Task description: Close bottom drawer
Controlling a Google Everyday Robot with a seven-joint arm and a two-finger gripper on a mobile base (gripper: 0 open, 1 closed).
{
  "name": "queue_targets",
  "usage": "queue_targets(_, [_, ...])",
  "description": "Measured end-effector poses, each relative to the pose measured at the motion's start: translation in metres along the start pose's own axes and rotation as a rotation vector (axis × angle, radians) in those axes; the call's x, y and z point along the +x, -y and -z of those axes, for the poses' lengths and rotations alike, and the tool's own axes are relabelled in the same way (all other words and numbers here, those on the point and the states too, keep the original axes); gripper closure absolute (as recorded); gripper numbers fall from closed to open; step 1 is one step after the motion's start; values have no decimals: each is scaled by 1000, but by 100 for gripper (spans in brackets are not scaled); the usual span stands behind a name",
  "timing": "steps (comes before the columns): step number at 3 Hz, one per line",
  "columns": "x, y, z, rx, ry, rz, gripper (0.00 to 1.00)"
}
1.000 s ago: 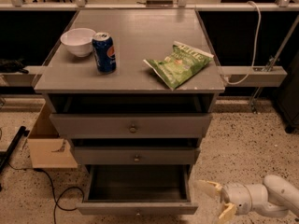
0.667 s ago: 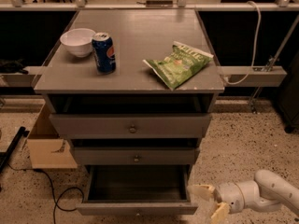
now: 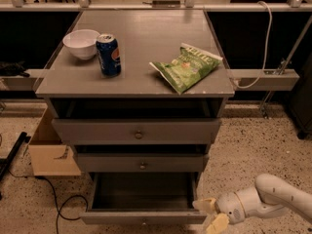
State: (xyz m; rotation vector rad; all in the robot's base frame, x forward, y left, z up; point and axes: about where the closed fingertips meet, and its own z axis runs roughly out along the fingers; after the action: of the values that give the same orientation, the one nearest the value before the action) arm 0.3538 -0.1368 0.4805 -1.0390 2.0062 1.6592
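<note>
The bottom drawer (image 3: 144, 217) is pulled out at the foot of the grey cabinet, its dark box walls and empty inside showing. Its slim front panel runs along the picture's lower edge, with the small knob barely in view. My gripper (image 3: 210, 214) is at the drawer's front right corner, low by the floor, on a white arm coming in from the right. Its two pale fingers (image 3: 204, 205) are spread apart and hold nothing. The upper finger is beside the right end of the front panel.
Above are the middle drawer (image 3: 142, 163) and top drawer (image 3: 137, 130), both slightly out. On the cabinet top stand a white bowl (image 3: 81, 43), a blue soda can (image 3: 108, 55) and a green chip bag (image 3: 186, 67). A cardboard box (image 3: 50, 150) and cables lie at the left.
My gripper and arm have moved left, toward the bottom drawer's front right corner. The drawer has not visibly moved.
</note>
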Motion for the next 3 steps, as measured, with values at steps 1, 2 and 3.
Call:
queue_targets(1, [4, 12, -9, 95, 50, -4, 0])
queue_targets(2, [6, 26, -22, 138, 122, -15, 0])
queue_targets(3, [15, 44, -33, 158, 174, -43, 0])
